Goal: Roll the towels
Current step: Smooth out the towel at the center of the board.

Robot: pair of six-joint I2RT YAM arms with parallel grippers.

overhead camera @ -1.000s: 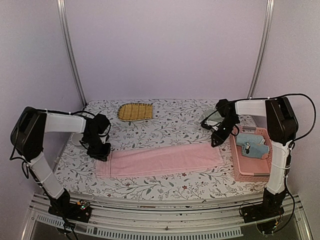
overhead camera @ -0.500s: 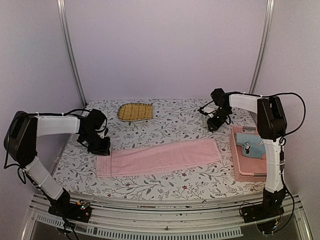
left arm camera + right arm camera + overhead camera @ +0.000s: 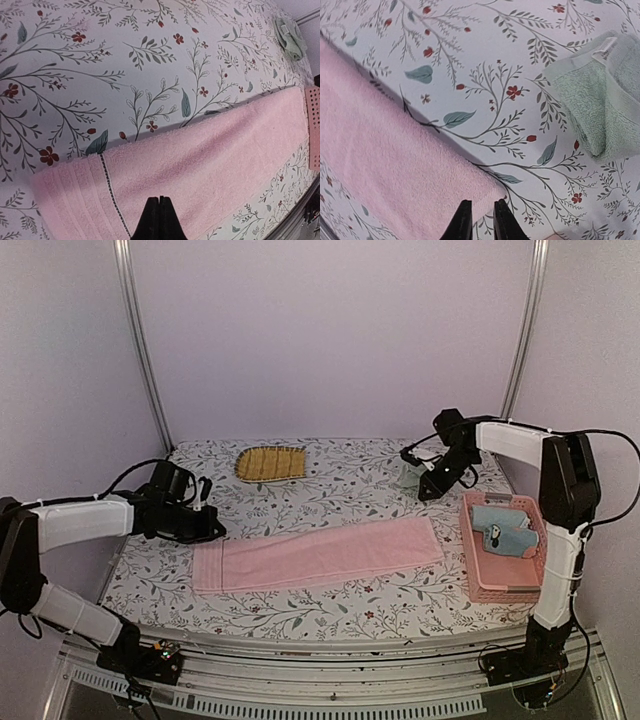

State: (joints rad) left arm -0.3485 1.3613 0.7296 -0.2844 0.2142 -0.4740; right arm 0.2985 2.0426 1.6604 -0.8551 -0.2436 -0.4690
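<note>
- Floral-print tablecloth (image 3: 340,490) covers the work surface; plain lilac walls enclose it.
- Pink towel (image 3: 320,552) lies flat and unrolled, a long strip across the table centre between the two arms.
- Left gripper (image 3: 158,202): jaws pressed together with nothing visible between them, positioned over the pink towel's left end, near its stitched border.
- Right gripper (image 3: 481,212): jaws parted by a narrow gap and empty, positioned above the pink towel's far right corner.
- Sage green towel (image 3: 600,105) lies folded on the cloth just beyond the right gripper, apart from the pink towel.
- Light blue towel (image 3: 505,530) rests inside the pink basket (image 3: 500,588) at the right table edge.
- Woven mat (image 3: 270,462) lies at the far side, well apart from both grippers.
</note>
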